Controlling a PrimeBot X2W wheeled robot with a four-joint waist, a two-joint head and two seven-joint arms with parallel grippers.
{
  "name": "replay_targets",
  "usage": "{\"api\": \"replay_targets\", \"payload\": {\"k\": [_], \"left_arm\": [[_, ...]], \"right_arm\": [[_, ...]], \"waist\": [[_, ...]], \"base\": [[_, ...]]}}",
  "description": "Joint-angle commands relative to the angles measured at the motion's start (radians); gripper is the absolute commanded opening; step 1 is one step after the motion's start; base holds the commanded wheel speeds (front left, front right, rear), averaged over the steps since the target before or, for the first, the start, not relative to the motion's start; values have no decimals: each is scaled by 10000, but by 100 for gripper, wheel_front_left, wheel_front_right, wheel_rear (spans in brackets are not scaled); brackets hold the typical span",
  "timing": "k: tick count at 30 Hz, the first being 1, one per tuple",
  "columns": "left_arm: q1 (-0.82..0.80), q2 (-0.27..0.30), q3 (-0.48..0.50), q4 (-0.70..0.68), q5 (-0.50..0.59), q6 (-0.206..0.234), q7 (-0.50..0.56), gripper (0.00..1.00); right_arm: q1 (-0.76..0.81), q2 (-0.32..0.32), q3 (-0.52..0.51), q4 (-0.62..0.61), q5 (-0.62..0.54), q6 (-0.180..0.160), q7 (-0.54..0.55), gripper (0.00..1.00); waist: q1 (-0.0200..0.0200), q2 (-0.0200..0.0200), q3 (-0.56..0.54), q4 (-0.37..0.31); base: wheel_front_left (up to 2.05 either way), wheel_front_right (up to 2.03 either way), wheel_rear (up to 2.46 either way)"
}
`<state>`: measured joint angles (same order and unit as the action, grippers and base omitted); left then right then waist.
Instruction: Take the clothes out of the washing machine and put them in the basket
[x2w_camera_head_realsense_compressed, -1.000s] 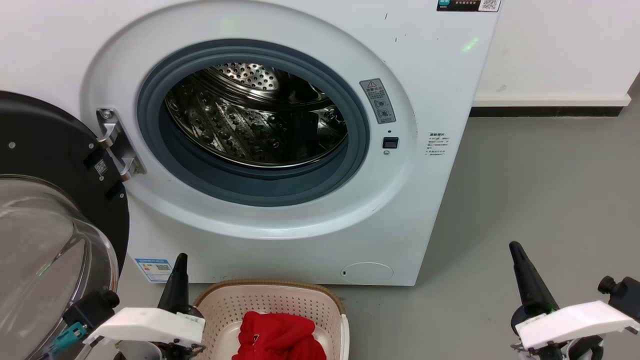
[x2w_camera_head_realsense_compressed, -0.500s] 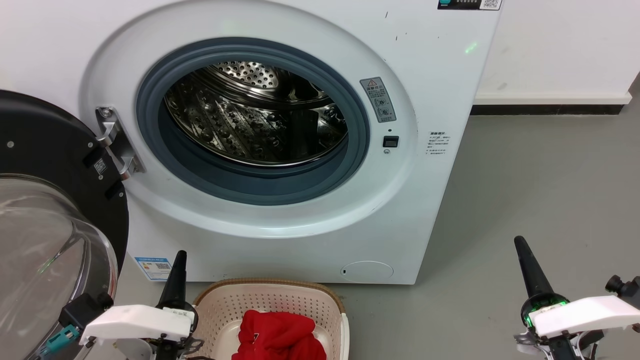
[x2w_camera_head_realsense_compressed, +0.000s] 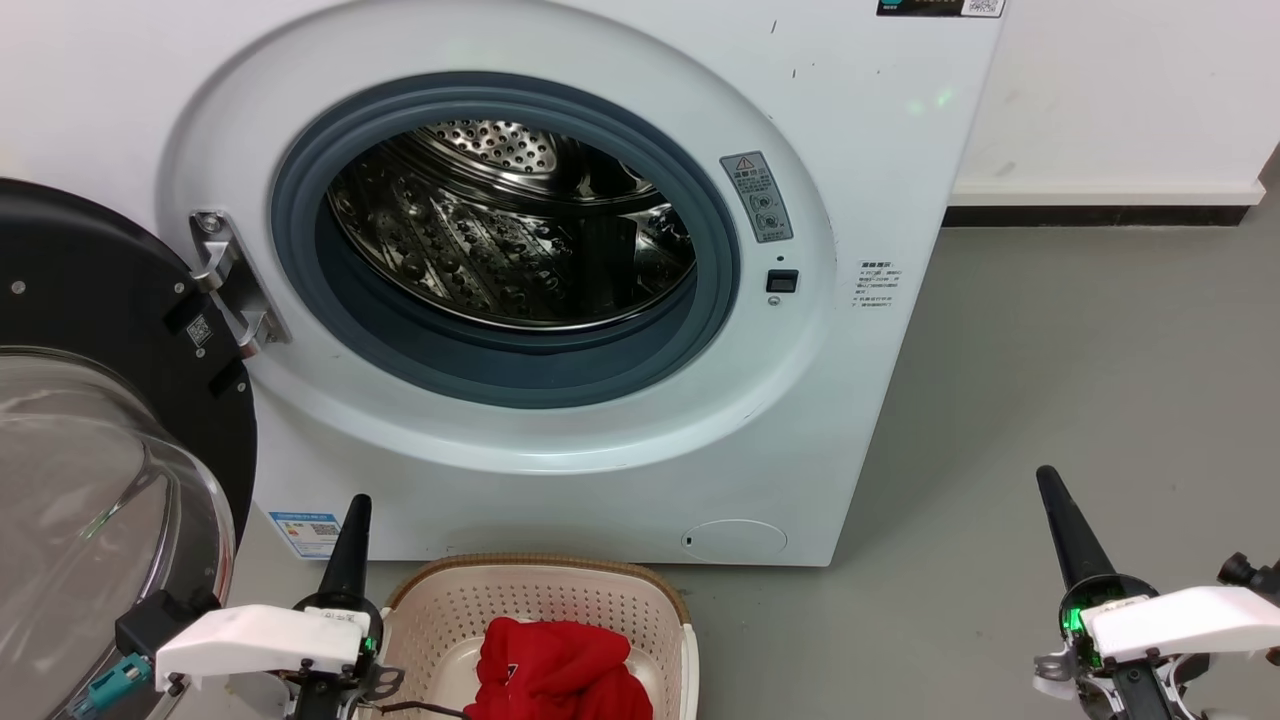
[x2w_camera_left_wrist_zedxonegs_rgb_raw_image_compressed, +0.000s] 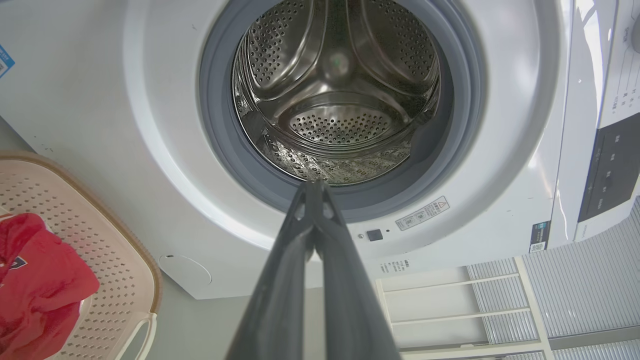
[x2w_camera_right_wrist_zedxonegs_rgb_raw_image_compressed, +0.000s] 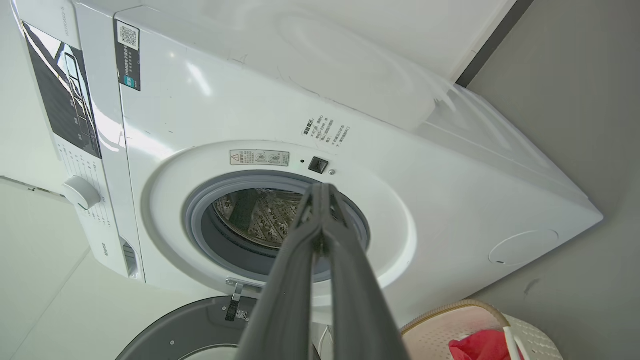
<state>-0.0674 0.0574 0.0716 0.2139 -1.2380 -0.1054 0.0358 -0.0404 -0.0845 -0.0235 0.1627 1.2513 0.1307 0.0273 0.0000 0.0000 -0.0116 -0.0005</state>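
Hanging closed and empty, the left gripper (x2w_camera_head_realsense_compressed: 357, 508) sits just beside the basket (x2w_camera_head_realsense_compressed: 540, 566), the nearer arm to the clothes (x2w_camera_head_realsense_compressed: 560, 668) heaped inside. The drum (x2w_camera_head_realsense_compressed: 520, 235) of the washing machine (x2w_camera_head_realsense_compressed: 880, 150) looks bare, and the right gripper (x2w_camera_head_realsense_compressed: 1048, 480), likewise closed on nothing, stands well apart.

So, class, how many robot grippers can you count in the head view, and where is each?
2. The left gripper is at the lower left, beside the basket; the right gripper is at the lower right, over the grey floor. Both are shut.
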Motion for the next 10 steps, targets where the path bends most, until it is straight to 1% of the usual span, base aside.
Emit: {"api": "replay_targets", "payload": {"k": [1,10], "left_arm": [[-218,12,46,-42,-152,-27,47,0],[-289,-10,143,43,-963,-101,218,0]], "right_arm": [[-228,-50,-32,-21,162,2,22,0],[-340,-36,-129,172,1031,1,137,0]], "waist": [[0,0,1,1],[0,0,29,1]], "base": [[0,0,0],[0,0,0]]}}
